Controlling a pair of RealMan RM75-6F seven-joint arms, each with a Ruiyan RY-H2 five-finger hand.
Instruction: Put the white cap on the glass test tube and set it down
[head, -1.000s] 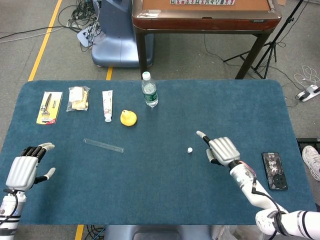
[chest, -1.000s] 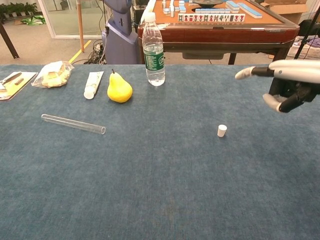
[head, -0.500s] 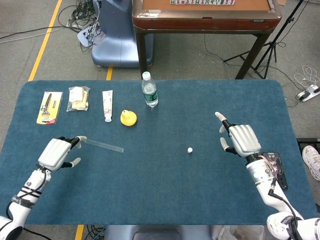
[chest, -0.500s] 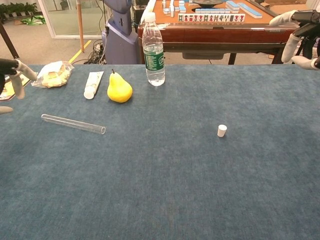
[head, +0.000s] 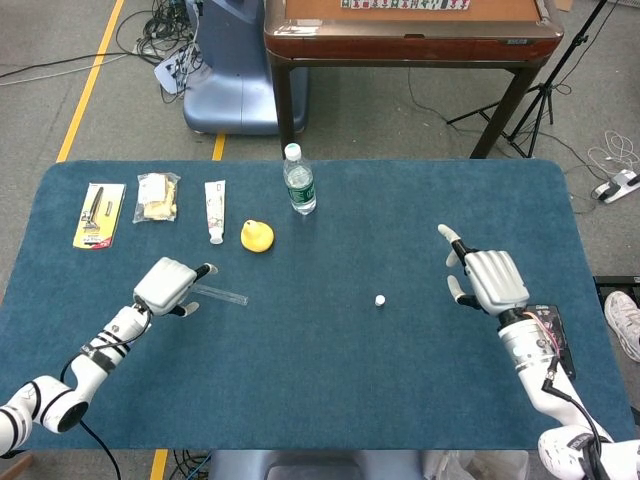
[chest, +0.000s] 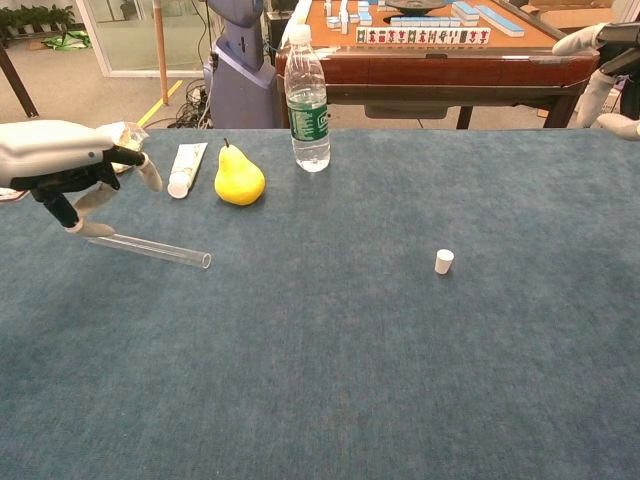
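Observation:
The glass test tube (head: 226, 293) (chest: 152, 249) lies flat on the blue table, left of centre, its open end pointing right. My left hand (head: 167, 285) (chest: 68, 167) hovers over the tube's left end with fingers curled downward and apart, holding nothing; the fingertips are just above or beside the glass. The small white cap (head: 380, 299) (chest: 444, 261) stands alone on the cloth right of centre. My right hand (head: 489, 279) (chest: 606, 52) is raised to the right of the cap, well apart from it, fingers spread and empty.
Along the far side stand a water bottle (head: 299, 181) (chest: 307, 101), a yellow pear (head: 257, 236) (chest: 239, 178), a toothpaste tube (head: 215, 210), a snack bag (head: 157, 196) and a razor pack (head: 99, 213). A phone (head: 549, 340) lies by the right edge.
My left hand has moved right and forward, from the table's left side to above the tube's left end. My right hand has shifted slightly right. Tube and cap have not moved.

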